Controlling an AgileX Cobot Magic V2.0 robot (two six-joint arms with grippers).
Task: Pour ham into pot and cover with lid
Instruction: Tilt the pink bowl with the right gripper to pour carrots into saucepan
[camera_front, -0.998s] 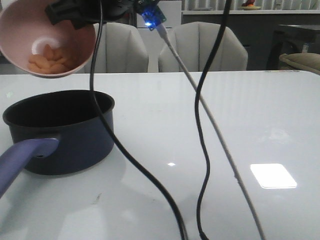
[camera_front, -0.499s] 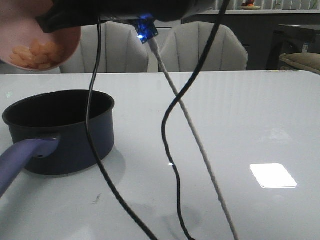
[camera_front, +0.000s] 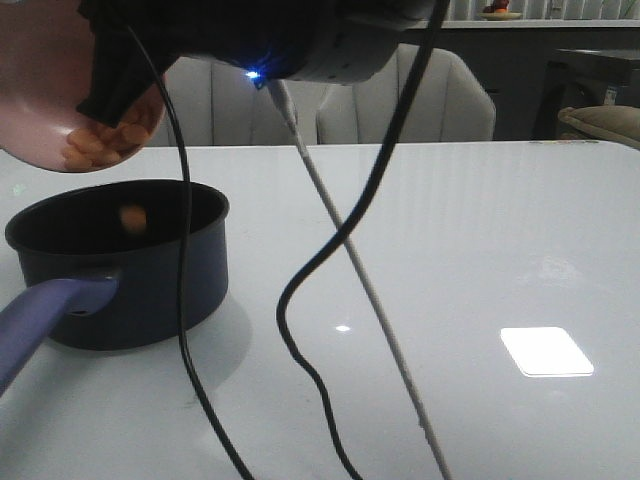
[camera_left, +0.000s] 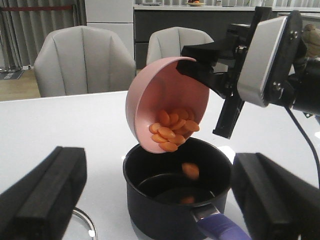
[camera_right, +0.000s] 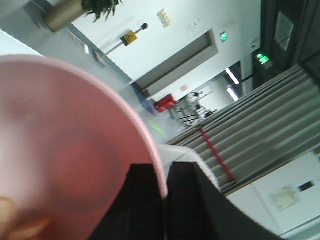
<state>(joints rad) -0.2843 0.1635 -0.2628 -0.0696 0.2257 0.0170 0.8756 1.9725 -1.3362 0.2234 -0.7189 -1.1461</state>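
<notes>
Ham (camera_front: 105, 140) sits heaped at the low lip of the tilted pink bowl (camera_front: 40, 90) in the upper left of the front view, with one chunk caught in mid-air above the mouth of the pot (camera_front: 120, 262), which stands at left centre on the white table (camera_front: 450, 250). The right arm's dark housing crosses the top of this frame.

In the left wrist view the bowl hangs mid-frame, directly over the pot, pinched at its rim by the right gripper (camera_left: 197, 67). The left gripper (camera_left: 157, 195) has its jaws spread wide at the bottom corners, holding nothing. A curved metal edge at lower left is probably the lid (camera_left: 82, 225); too little shows to be sure.

The right wrist view fills its left half with the bowl's interior, the black fingers (camera_right: 145, 200) clamped across its thin rim.

The chunks look light, smooth and loose, sliding freely, so a gentle tilt should do. The lid, likely glass and breakable, would be best taken by its knob.
</notes>
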